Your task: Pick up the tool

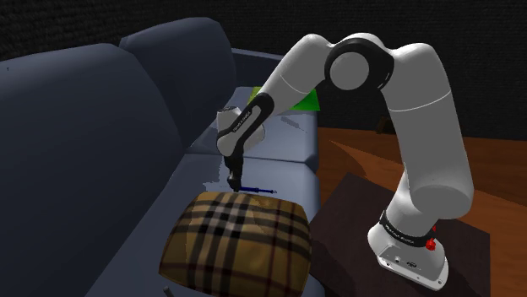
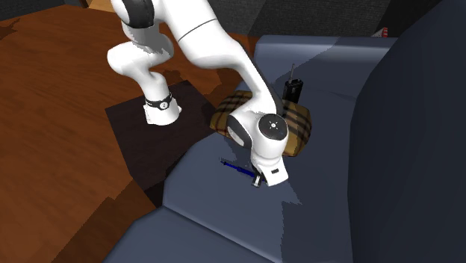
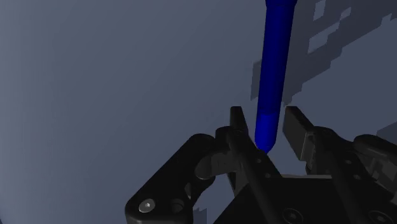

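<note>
2 fingers (image 3: 236,130) of the gripper (image 3: 266,119) stand apart, straddling the end of the blue-handled tool (image 3: 275,63) without clasping it, on the sofa seat (image 1: 283,164) beside the plaid cushion (image 1: 236,240).

Under the fingers (image 3: 236,130) you have the seat of a dark blue-grey sofa (image 1: 279,169), its back cushions (image 1: 76,126) rising beside them. A tan plaid cushion (image 1: 236,240) lies near them. Wooden floor (image 2: 52,149) spreads beyond the sofa, and a dark wall (image 1: 494,42) stands behind.
</note>
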